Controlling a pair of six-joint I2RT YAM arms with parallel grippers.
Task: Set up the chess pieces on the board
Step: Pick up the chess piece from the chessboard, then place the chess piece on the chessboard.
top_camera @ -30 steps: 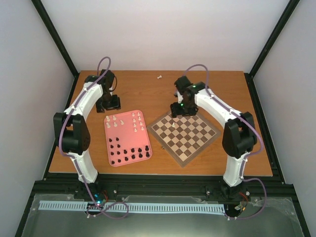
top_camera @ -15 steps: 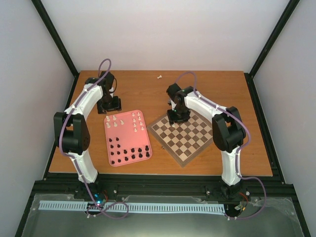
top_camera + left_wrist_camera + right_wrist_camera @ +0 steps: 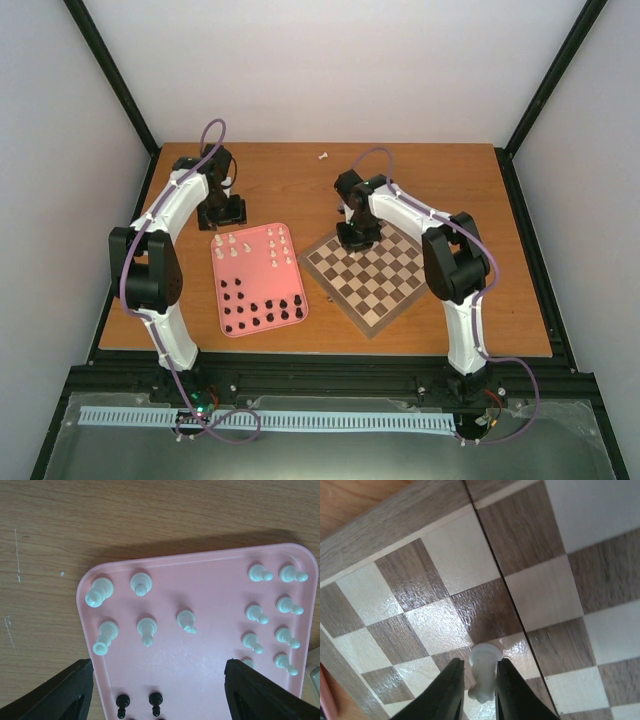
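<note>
The board (image 3: 375, 272) lies right of centre, turned like a diamond. My right gripper (image 3: 357, 238) is over the middle of its far left side, shut on a cream-white chess piece (image 3: 484, 665) whose base stands on the squares (image 3: 440, 625); both fingers (image 3: 447, 692) press its sides. The pink tray (image 3: 255, 272) holds white pieces (image 3: 230, 245) at its far end and black pieces (image 3: 265, 312) at its near end. My left gripper (image 3: 220, 212) hovers open over the tray's far end, white pieces (image 3: 145, 628) and black pieces (image 3: 156, 700) showing between its fingers (image 3: 75, 695).
One stray white piece (image 3: 323, 156) lies on the wooden table near the back edge. The tray (image 3: 200, 670) sits left of the board with a narrow gap between them. Black frame posts rise at the table's back corners.
My right arm has swung left and down onto the middle of the board's far left side, and its jaws have closed from wide open onto the white piece. The left arm has not moved.
</note>
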